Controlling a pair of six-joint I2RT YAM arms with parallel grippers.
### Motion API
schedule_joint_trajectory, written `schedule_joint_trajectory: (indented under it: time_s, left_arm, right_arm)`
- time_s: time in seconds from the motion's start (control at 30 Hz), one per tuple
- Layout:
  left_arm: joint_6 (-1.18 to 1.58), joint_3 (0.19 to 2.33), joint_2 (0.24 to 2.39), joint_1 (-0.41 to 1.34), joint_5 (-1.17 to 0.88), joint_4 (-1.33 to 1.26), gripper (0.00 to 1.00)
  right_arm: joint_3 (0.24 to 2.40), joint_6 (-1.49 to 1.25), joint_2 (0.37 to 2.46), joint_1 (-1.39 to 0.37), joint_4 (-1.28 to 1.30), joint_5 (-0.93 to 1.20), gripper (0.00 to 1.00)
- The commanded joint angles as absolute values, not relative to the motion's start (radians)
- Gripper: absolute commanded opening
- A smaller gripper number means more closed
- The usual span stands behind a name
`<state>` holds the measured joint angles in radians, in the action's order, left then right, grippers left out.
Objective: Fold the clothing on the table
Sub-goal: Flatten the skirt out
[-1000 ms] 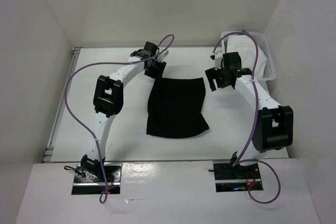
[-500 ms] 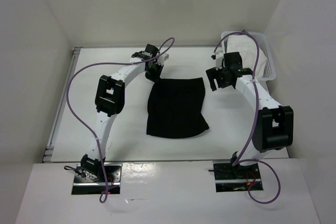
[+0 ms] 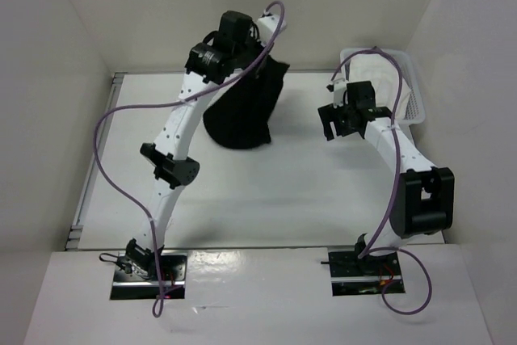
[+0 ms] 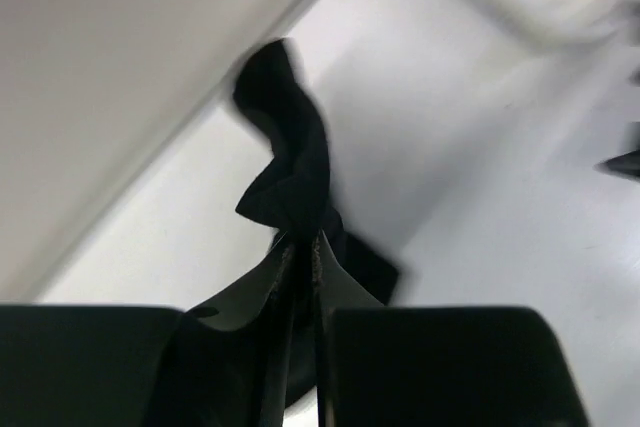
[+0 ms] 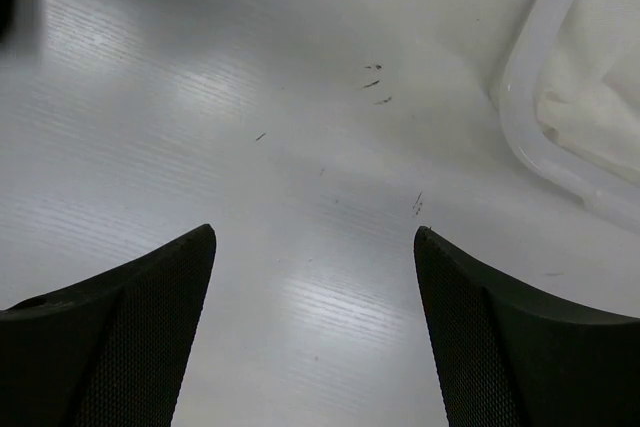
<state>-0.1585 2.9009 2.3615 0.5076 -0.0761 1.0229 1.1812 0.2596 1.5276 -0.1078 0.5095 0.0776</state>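
Left wrist: left gripper pinches clothing, hanging over table.

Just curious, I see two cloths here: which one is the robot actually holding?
The black garment: it hangs pinched in the left arm's fingers. The white cloth just lies in the mesh basket, far right.

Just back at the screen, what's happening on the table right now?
The left gripper is shut on the clothing, holding it up at the far side of the table so it hangs bunched. The right gripper is open, empty, above bare table beside the basket with a white cloth. No fold yet.
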Motion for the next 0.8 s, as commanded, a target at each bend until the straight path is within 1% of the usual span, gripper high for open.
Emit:
schedule_joint_trajectory:
  time_s: [0.0, 0.03, 0.07, 0.13, 0.17, 0.2, 0.27, 0.3, 0.53, 0.6, 0.7, 0.77]
  left_arm:
    - [-0.279, 3.079, 2.364, 0.564, -0.050, 1.175, 0.15]
    - [-0.297, 3.006, 2.335, 0.598, -0.051, 1.152, 0.15]
    - [-0.329, 3.010, 2.324, 0.618, -0.061, 1.166, 0.15]
    - [-0.359, 3.130, 2.364, 0.679, -0.060, 1.222, 0.15]
    - [-0.374, 3.076, 2.320, 0.698, -0.043, 1.223, 0.14]
    - [-0.388, 3.124, 2.319, 0.712, -0.064, 1.233, 0.14]
    - [-0.388, 3.094, 2.297, 0.732, -0.075, 1.252, 0.14]
    - [-0.388, 3.121, 2.296, 0.742, -0.055, 1.252, 0.14]
    - [-0.353, 3.132, 2.203, 0.752, -0.035, 1.301, 0.14]
    - [-0.331, 3.132, 2.157, 0.741, -0.026, 1.301, 0.14]
    - [-0.331, 3.132, 2.111, 0.701, 0.000, 1.301, 0.17]
    - [-0.331, 3.102, 2.102, 0.672, 0.028, 1.301, 0.17]
  right_arm:
    - [1.175, 0.249, 1.473, -0.089, 0.460, 0.100, 0.84]
    - [1.175, 0.249, 1.464, -0.089, 0.460, 0.100, 0.84]
    - [1.175, 0.249, 1.463, -0.080, 0.460, 0.109, 0.84]
    - [1.166, 0.249, 1.454, -0.080, 0.460, 0.109, 0.84]
    - [1.166, 0.249, 1.445, -0.080, 0.460, 0.109, 0.84]
    - [1.155, 0.249, 1.445, -0.080, 0.460, 0.109, 0.84]
    - [1.146, 0.249, 1.434, -0.080, 0.460, 0.109, 0.84]
    - [1.135, 0.249, 1.421, -0.071, 0.460, 0.109, 0.84]
    - [1.106, 0.239, 1.376, -0.048, 0.440, 0.118, 0.84]
    - [1.106, 0.230, 1.365, -0.037, 0.440, 0.127, 0.84]
    - [1.106, 0.230, 1.365, -0.028, 0.440, 0.136, 0.84]
    - [1.106, 0.230, 1.365, -0.028, 0.451, 0.150, 0.84]
